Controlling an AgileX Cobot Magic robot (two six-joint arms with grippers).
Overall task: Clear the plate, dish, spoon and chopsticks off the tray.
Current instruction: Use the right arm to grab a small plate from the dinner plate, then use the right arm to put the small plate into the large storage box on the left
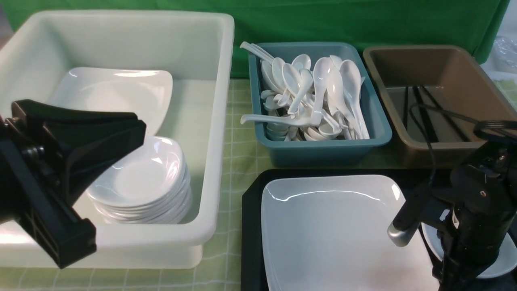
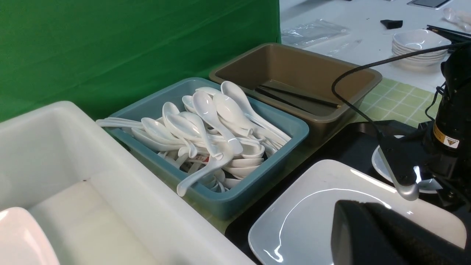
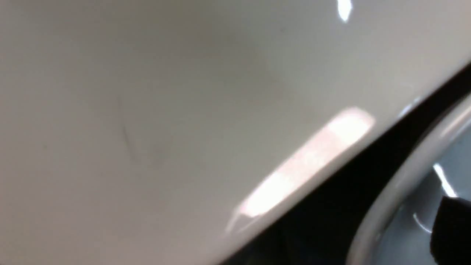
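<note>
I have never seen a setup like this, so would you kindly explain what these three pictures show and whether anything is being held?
It is a two-armed robot clearing tableware. The wide picture looks forward from between the arms; the other two come from cameras on each wrist. A black tray carries a large white plate and a small dish. To the left stands a white tub of crockery, and behind stand a teal tub of spoons and a brown tub with chopsticks. The left gripper, shut, holds nothing visible. The right arm hangs low over the dish; its fingers are hidden.
</note>
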